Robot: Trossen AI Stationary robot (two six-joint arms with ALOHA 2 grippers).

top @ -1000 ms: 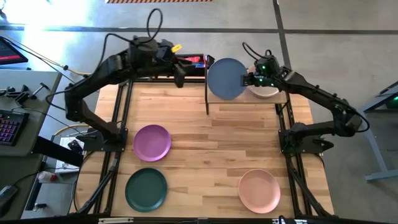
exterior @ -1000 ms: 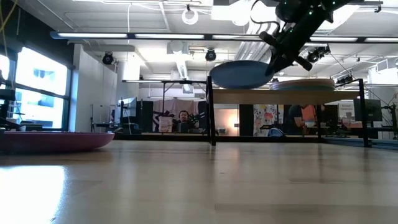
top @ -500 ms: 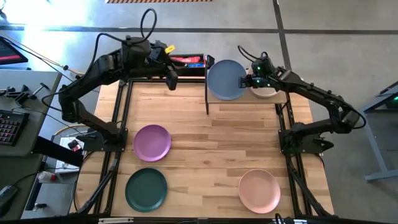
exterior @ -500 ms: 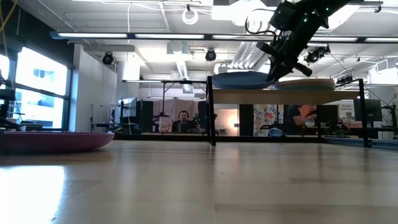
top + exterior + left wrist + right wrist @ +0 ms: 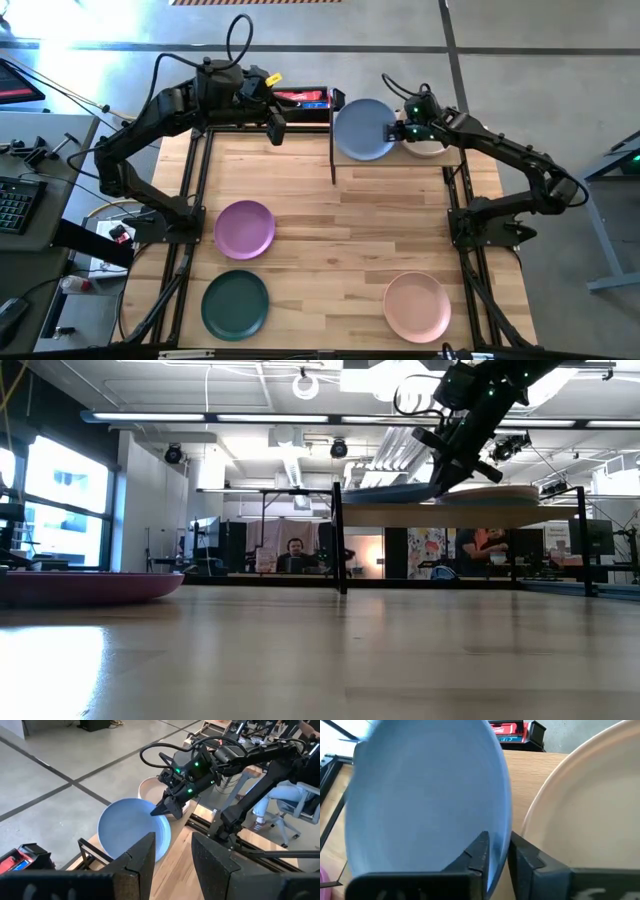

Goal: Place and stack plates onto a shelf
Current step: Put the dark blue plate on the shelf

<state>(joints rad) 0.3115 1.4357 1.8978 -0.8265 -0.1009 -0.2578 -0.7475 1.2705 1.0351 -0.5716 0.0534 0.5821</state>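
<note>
My right gripper (image 5: 397, 130) pinches the blue plate (image 5: 363, 128) by its rim, resting it on the shelf (image 5: 440, 514) beside the cream plate (image 5: 428, 147). I'd release only once it lies flat (its rim nears the shelf's left edge). The left gripper (image 5: 275, 130) waits open, well apart.

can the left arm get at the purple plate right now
Probably yes. The left pincer is empty and open at the table's far edge, and the purple plate lies bare on that arm's side with nothing between them.
</note>
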